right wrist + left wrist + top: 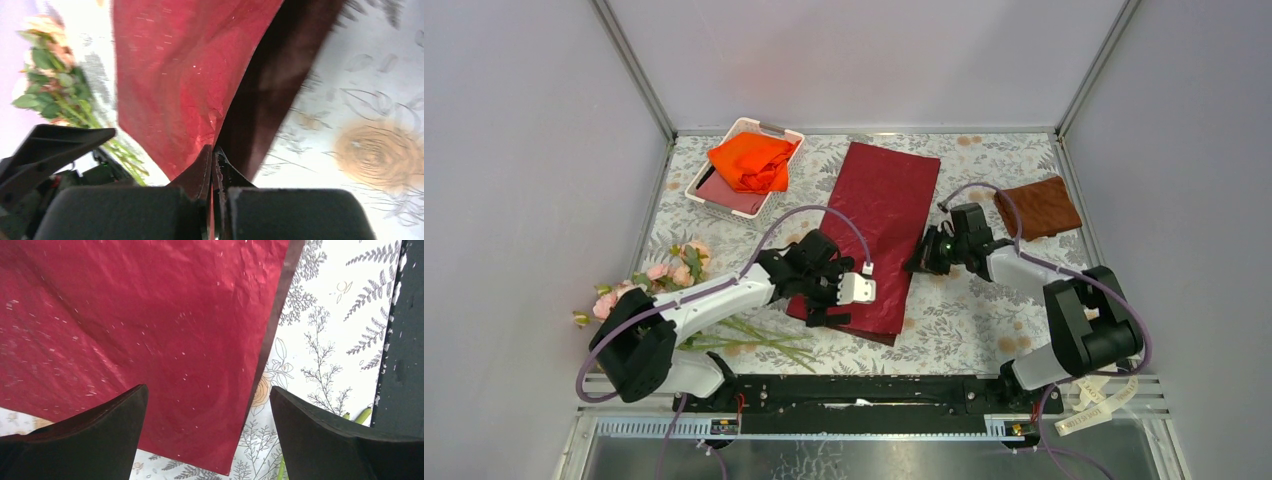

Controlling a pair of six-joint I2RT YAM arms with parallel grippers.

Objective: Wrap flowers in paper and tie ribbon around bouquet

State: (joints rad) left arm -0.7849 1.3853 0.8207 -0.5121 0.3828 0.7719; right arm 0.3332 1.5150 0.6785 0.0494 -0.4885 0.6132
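Positioning step: right tool (212,157) grips the paper (884,210) by its edge, left tool (207,390) hangs released; next, probably pull toward the flowers (674,272).

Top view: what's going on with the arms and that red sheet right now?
The right gripper is shut on the right-hand edge of the dark red paper, with that edge lifted a little off the table. The left gripper hangs open above the paper's near end, holding nothing. The flowers lie unwrapped on the left, and the ribbon lies at the near right edge, so wrapping has not begun.
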